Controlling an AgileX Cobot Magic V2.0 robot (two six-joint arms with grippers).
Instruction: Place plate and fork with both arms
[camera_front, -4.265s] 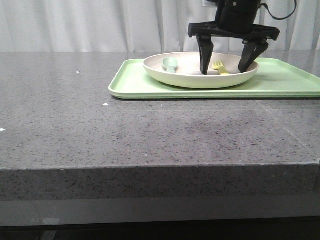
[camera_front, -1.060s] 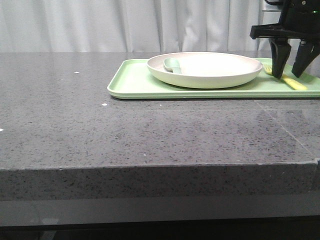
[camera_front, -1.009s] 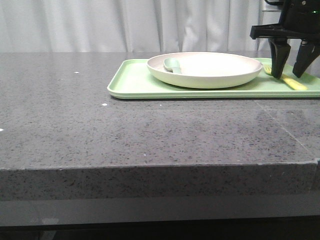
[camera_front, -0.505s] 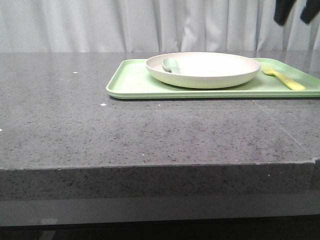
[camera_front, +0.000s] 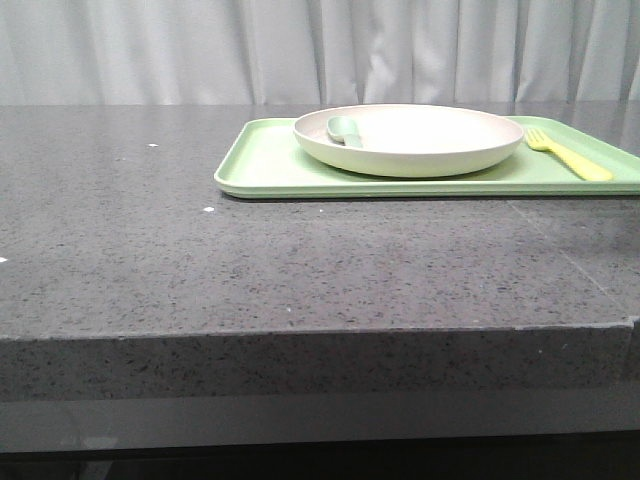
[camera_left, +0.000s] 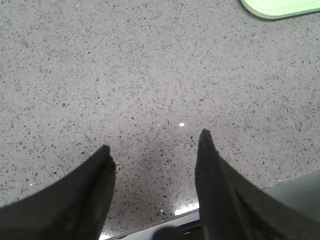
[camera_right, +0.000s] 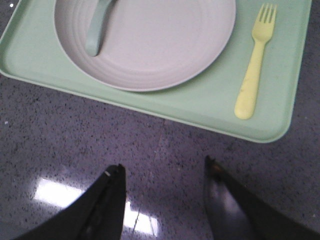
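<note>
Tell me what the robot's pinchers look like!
Each gripper has two black fingers, thick at the base and narrowing to pointed tips. You can see the left gripper and the right gripper only in their own wrist views. No cables or markings show.

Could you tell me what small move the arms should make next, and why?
Probably none beyond parking: the fork lies on the tray beside the plate, and both the right gripper and left gripper are open, empty, over bare table.
</note>
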